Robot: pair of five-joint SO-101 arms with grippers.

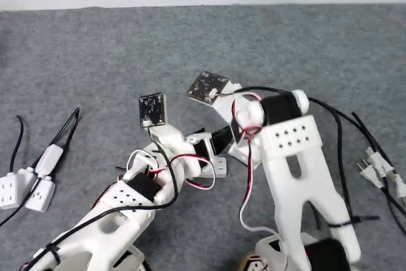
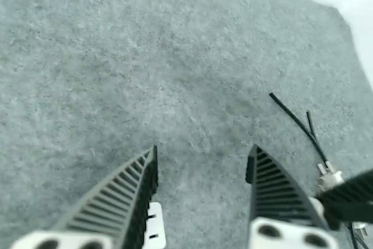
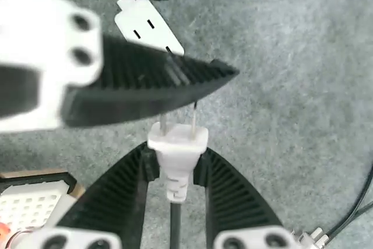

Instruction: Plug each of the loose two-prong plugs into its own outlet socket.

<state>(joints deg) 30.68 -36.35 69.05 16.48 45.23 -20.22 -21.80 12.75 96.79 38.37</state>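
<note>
Two arms meet at mid-table over grey felt (image 1: 285, 49). Seen from its own wrist, the right gripper (image 3: 176, 157) is closed on the body of a white two-prong plug (image 3: 178, 141), cable trailing back between the fingers and prongs pointing at a white outlet socket (image 3: 145, 27) just ahead, with a gap between prong tips and socket. That socket lies flat on the felt below the ribbed black fingers (image 3: 145, 86) of the left gripper (image 2: 204, 153), whose jaws stand wide apart and grip nothing; its own camera catches a corner of the socket (image 2: 152, 228) just beside one finger. From above, the wrists of the left arm (image 1: 146, 188) and right arm (image 1: 292, 150) cover the plug and its prongs. The overhead camera does take in two more sockets (image 1: 25, 191) on cables at the table's left edge, and loose plugs (image 1: 374, 166) on black cables lying close together at the right.
</note>
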